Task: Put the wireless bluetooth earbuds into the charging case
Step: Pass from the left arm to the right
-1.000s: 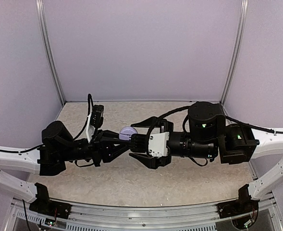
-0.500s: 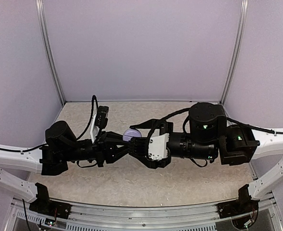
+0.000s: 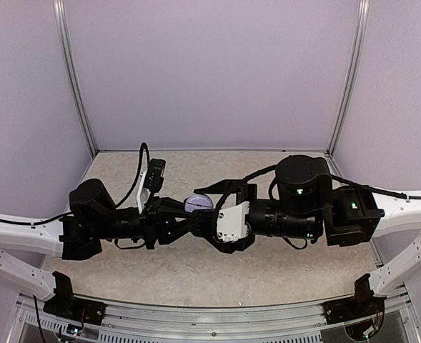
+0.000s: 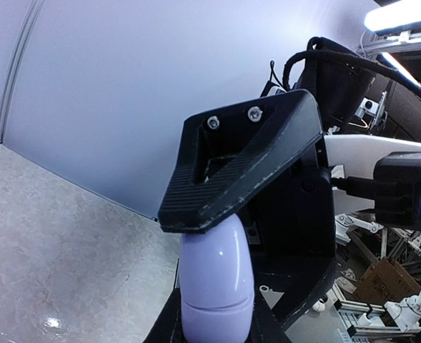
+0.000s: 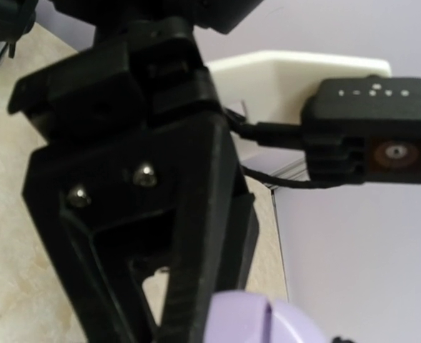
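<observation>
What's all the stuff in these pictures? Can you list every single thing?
charging case: one, pale lavender, shut, held up over the middle of the table between the two pincers
earbuds: none in view
table: one, beige speckled, under the arms
walls: three, pale lilac-white, around the table
rail: one, silver, along the near edge
left pincer: one, black, gripping the case
right pincer: one, black, one finger against the case; grip unclear

Robotics lab cell: pale panel walls, aluminium corner posts, speckled tabletop, cardboard box beyond.
</observation>
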Controlling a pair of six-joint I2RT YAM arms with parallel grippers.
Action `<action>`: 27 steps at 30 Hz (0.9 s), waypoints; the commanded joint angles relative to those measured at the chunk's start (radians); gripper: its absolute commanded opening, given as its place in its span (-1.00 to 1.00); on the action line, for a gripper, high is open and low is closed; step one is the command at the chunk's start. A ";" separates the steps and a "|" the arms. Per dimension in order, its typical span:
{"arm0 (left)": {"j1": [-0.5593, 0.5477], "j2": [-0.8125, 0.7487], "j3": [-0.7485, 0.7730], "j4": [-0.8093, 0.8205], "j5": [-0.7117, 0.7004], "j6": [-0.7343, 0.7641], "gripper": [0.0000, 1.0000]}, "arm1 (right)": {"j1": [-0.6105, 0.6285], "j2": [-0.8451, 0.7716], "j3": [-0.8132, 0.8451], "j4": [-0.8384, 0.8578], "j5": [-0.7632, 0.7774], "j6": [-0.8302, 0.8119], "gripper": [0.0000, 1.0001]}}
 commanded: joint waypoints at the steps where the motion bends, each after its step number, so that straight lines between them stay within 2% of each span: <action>1: -0.006 0.000 0.042 -0.001 0.021 -0.001 -1.00 | 0.012 0.004 -0.011 -0.030 0.017 -0.016 0.38; 13: -0.008 0.019 0.058 0.000 0.072 -0.010 -1.00 | 0.012 0.013 -0.023 -0.023 0.096 -0.065 0.28; 20: -0.009 0.014 0.056 0.003 0.089 -0.004 -0.90 | 0.012 0.011 -0.026 -0.020 0.121 -0.069 -0.04; 27: -0.009 0.014 0.055 -0.003 0.083 0.004 -0.74 | 0.012 -0.004 -0.030 -0.003 0.121 -0.055 -0.19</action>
